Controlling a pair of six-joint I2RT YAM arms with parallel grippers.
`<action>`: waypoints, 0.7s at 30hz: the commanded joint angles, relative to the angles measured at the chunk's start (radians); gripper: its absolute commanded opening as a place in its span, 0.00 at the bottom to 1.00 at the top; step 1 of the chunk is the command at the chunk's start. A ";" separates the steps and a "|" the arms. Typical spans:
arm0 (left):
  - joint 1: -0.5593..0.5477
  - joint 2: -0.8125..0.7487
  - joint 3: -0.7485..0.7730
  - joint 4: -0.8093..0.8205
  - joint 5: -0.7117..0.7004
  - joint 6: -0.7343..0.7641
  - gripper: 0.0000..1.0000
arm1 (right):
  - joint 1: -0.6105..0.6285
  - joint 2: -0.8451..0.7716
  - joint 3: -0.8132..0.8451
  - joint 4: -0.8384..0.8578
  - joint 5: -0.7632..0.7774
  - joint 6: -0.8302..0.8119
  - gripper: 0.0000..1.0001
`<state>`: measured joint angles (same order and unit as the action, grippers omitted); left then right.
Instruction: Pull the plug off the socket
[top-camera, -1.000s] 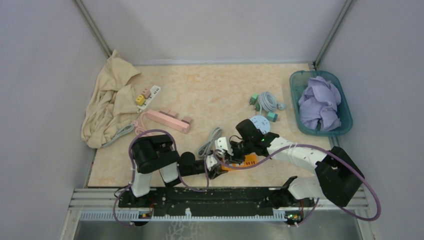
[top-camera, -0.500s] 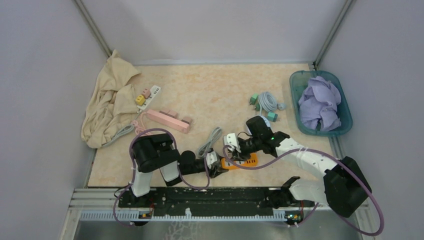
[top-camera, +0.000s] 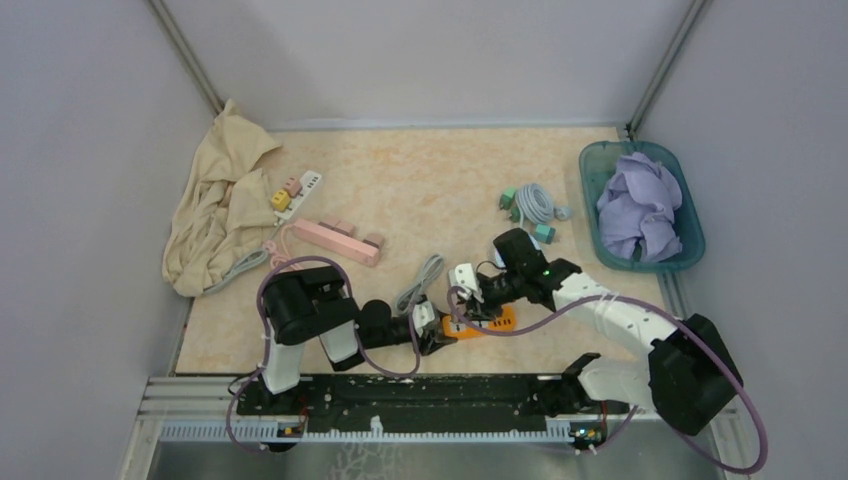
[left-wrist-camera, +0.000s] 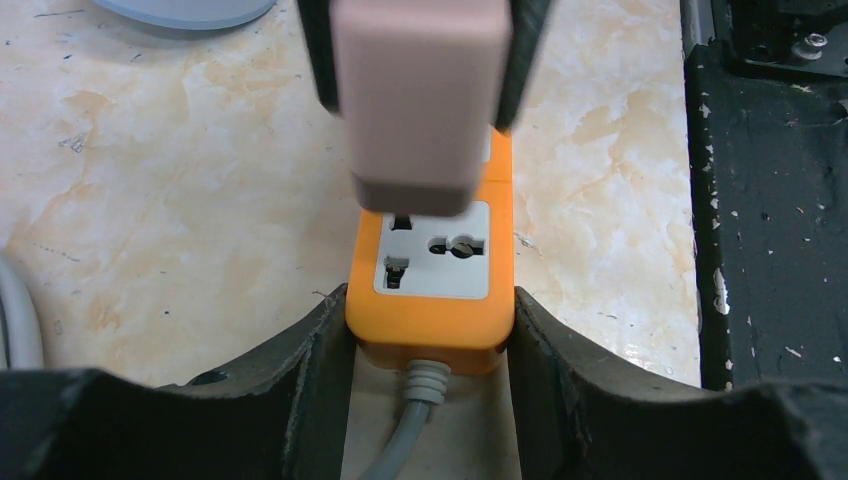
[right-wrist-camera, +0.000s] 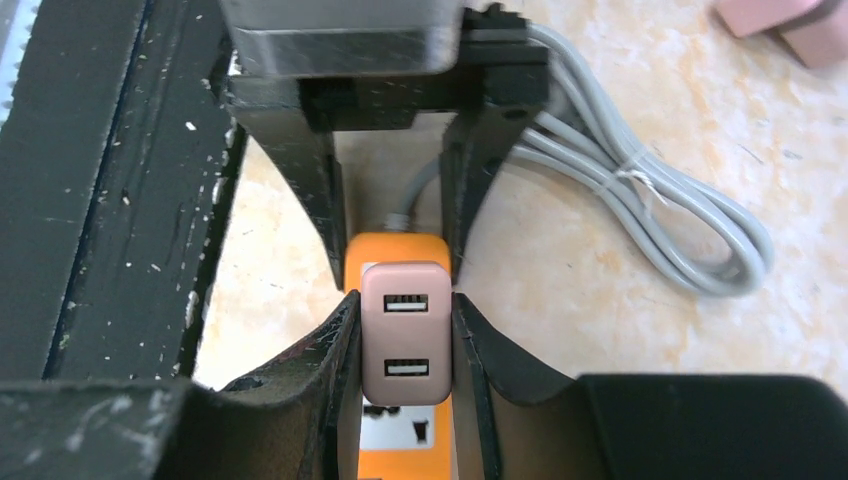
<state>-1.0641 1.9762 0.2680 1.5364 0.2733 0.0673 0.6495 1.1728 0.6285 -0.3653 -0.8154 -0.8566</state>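
Observation:
An orange power strip (top-camera: 492, 322) lies near the table's front edge. My left gripper (left-wrist-camera: 430, 320) is shut on its cord end, with a finger on each side (right-wrist-camera: 395, 225). A pink two-port USB plug (right-wrist-camera: 406, 335) is held above the strip behind an empty socket (left-wrist-camera: 432, 248). My right gripper (right-wrist-camera: 405, 305) is shut on the plug's sides, and its fingers (left-wrist-camera: 318, 50) flank the plug (left-wrist-camera: 420, 100) in the left wrist view. The prongs no longer sit in the socket. In the top view the right gripper (top-camera: 478, 300) hides the plug.
The strip's grey coiled cord (right-wrist-camera: 650, 220) lies just left of it (top-camera: 418, 283). A pink power strip (top-camera: 335, 240), a white strip with plugs (top-camera: 295, 192) and a beige cloth (top-camera: 215, 210) are at the left. A grey cable with green plugs (top-camera: 530, 205) and a teal basket (top-camera: 590, 160) are at the right. A black rail (left-wrist-camera: 770, 200) runs along the near edge.
The right arm's wrist and forearm swung to the right over the strip during the first half second. Since then the right gripper has risen a little. The left gripper has kept its hold.

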 joint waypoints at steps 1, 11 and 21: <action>0.007 -0.021 0.010 0.004 0.020 -0.026 0.00 | -0.076 -0.049 0.090 -0.118 -0.062 -0.096 0.00; 0.007 -0.080 0.040 -0.096 0.025 -0.095 0.00 | -0.325 -0.119 0.135 -0.035 -0.003 0.104 0.00; 0.007 -0.118 0.065 -0.194 0.033 -0.115 0.00 | -0.478 -0.128 0.081 0.245 0.391 0.406 0.00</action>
<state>-1.0622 1.8881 0.3141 1.3666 0.2787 -0.0238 0.1967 1.0435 0.7170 -0.2726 -0.6266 -0.5903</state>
